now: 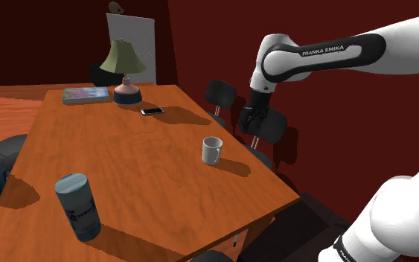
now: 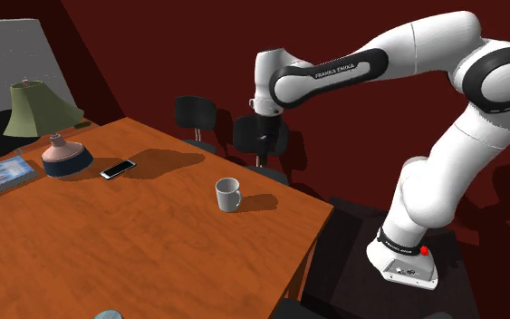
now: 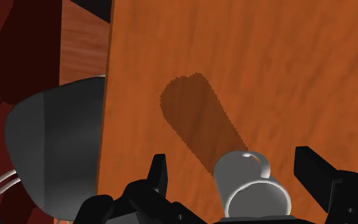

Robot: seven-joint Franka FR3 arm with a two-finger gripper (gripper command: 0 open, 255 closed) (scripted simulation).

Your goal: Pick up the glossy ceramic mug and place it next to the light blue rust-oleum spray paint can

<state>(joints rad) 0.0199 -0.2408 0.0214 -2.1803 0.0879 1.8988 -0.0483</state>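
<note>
A glossy grey-white mug (image 1: pixel 212 150) stands upright on the wooden table (image 1: pixel 126 164), near the edge closest to the arm; it is also seen on the table as the mug (image 2: pixel 228 194). The light blue spray can (image 1: pixel 78 206) stands at the table's near corner in the shoulder view's lower left. My black gripper (image 1: pixel 252 125) hangs open in the air above and just inside that table edge, over the mug. In the wrist view the mug (image 3: pixel 252 191) appears below, between the spread fingers (image 3: pixel 314 170), untouched. The gripper (image 2: pixel 264 138) holds nothing.
A lamp (image 1: pixel 123 67) with a green shade, a phone (image 1: pixel 152 112) and a flat book (image 1: pixel 85 94) lie at the table's far end. Black chairs (image 1: pixel 220 94) stand along the edge near the gripper; a grey chair seat (image 3: pixel 56 146) shows there.
</note>
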